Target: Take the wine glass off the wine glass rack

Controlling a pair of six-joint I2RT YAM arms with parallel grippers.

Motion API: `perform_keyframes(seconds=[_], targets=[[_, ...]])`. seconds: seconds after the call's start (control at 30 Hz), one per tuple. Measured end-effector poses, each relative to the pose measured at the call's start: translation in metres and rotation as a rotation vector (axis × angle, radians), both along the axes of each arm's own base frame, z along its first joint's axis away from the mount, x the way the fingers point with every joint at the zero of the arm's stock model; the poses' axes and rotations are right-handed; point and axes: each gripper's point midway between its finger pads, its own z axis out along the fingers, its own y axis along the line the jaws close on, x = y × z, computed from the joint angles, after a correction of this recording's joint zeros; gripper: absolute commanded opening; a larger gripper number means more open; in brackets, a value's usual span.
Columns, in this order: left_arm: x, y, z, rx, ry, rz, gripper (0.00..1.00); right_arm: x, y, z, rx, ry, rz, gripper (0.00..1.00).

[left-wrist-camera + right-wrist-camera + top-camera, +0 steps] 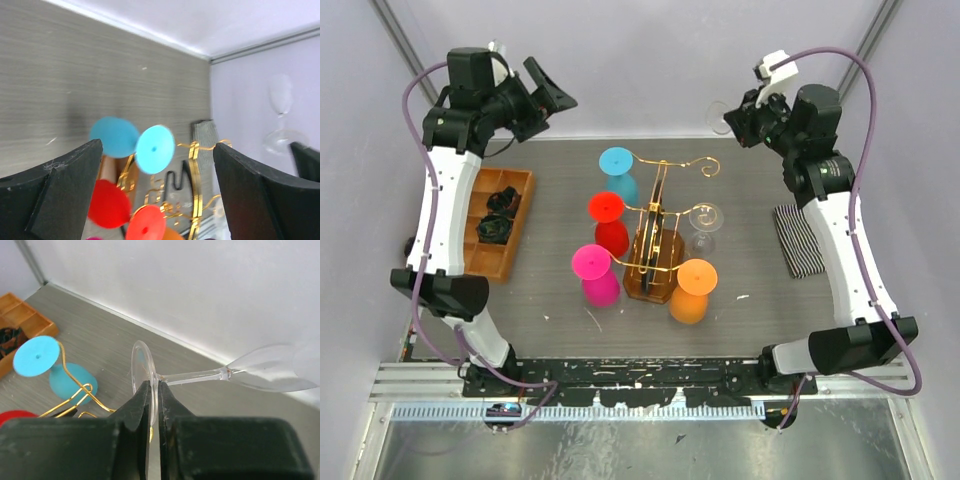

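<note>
My right gripper [153,385] is shut on the round foot of a clear wine glass [196,375]. The glass lies sideways in the air, bowl pointing toward the back wall, clear of the rack's gold hooks [80,390]. In the top view that gripper [735,115] is raised at the back right, above and behind the wine glass rack [658,240]. The left wrist view shows the held glass [281,100] against the wall. My left gripper [548,92] is open and empty, high at the back left, looking down on the rack [192,185].
Blue [617,165], red [607,212], pink [592,268] and orange [696,284] glasses hang on the rack, plus another clear one [704,222]. A wooden tray [520,185] with dark items lies at the left. A striped cloth [798,240] lies at the right.
</note>
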Motion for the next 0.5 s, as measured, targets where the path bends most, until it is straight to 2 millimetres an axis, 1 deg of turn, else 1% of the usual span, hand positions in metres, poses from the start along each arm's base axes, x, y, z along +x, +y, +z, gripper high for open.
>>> perform_keyframes(seconds=[0.07,0.17,0.23,0.3,0.4,0.5], targets=[[0.01,-0.011,0.01,-0.073,-0.019,-0.021,0.99,-0.005,0.014,0.005,-0.049,-0.057,0.072,0.01],[0.019,-0.03,0.03,-0.176,-0.05,-0.081,0.99,-0.016,0.037,0.014,-0.108,-0.135,0.202,0.01],[0.022,-0.042,0.039,-0.228,-0.065,-0.13,0.99,-0.03,0.057,0.019,-0.139,-0.18,0.309,0.01],[0.019,-0.053,0.044,-0.263,-0.069,-0.172,0.99,-0.044,0.075,0.022,-0.159,-0.212,0.392,0.01],[0.01,-0.07,0.052,-0.308,-0.073,-0.24,0.99,-0.07,0.107,0.023,-0.193,-0.245,0.531,0.01],[0.001,-0.082,0.061,-0.35,-0.074,-0.296,0.99,-0.101,0.142,0.024,-0.222,-0.279,0.669,0.01]])
